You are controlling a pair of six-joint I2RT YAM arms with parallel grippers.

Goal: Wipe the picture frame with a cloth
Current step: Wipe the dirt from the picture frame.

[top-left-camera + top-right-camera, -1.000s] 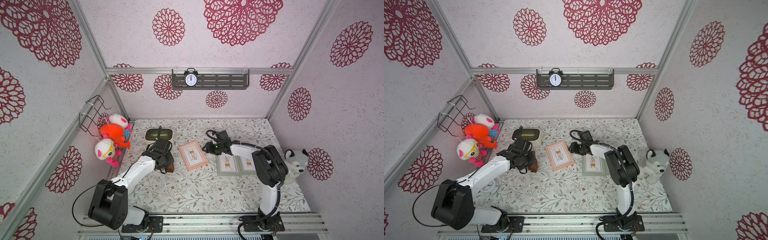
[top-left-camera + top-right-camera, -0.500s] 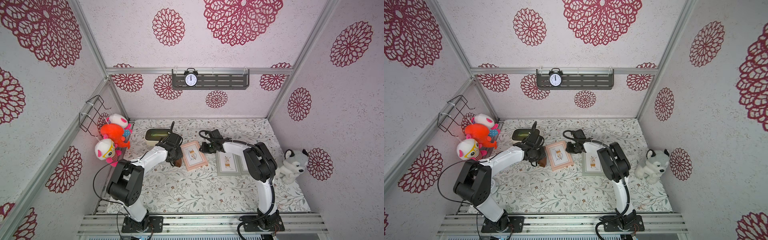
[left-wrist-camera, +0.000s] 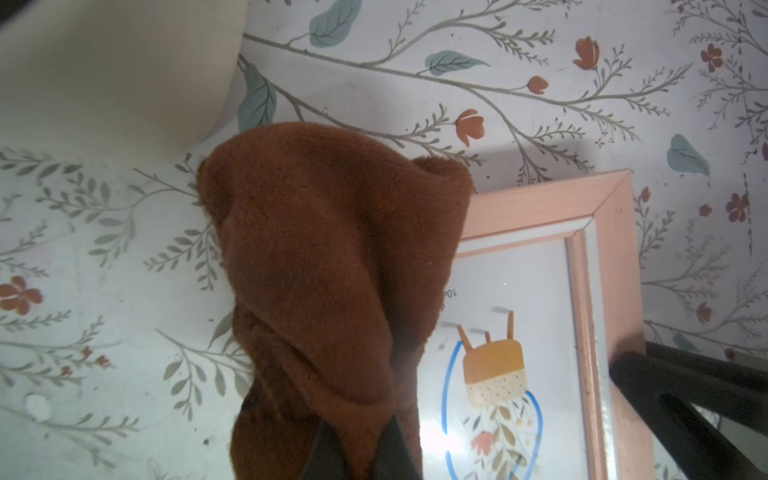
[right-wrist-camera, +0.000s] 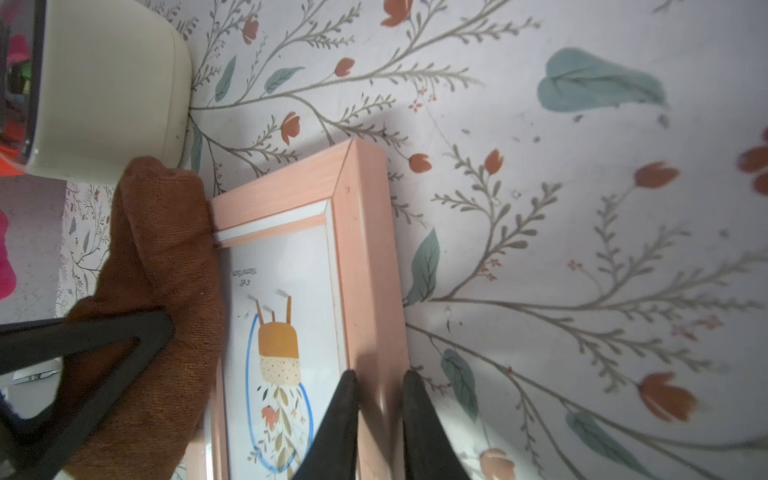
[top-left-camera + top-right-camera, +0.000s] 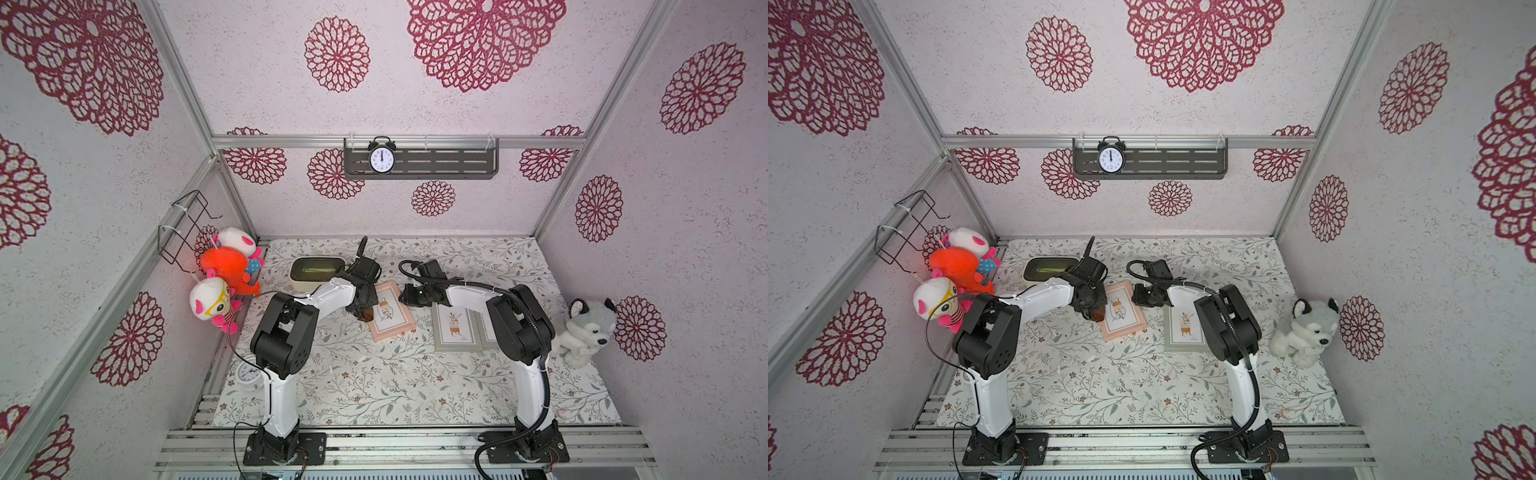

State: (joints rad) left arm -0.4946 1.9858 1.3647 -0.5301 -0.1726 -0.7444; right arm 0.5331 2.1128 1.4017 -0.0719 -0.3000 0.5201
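Left end effector point(image 3: 359, 449) is clenching a small brown soft fabric cloth point(image 3: 332, 270), jaws pinched tight on its bunched end. The cloth is lying over the 9 o'clock rail of a pink rectangular picture frame point(image 5: 395, 318). The frame is lying flat on the floral-patterned table point(image 5: 374, 386), toward 12 o'clock from centre. Right end effector point(image 4: 379, 384) is grasping the frame's 3 o'clock rail, one finger on each side. A cream rounded tub point(image 5: 318, 284) is sitting at the frame's 10 o'clock.

Mock home corner in a lab booth: aluminium rails point(image 5: 291, 142), flower-patterned walls point(image 5: 336, 54), floral tabletop point(image 5: 374, 382), plush toys point(image 5: 224, 266), shelf clock point(image 5: 381, 160).
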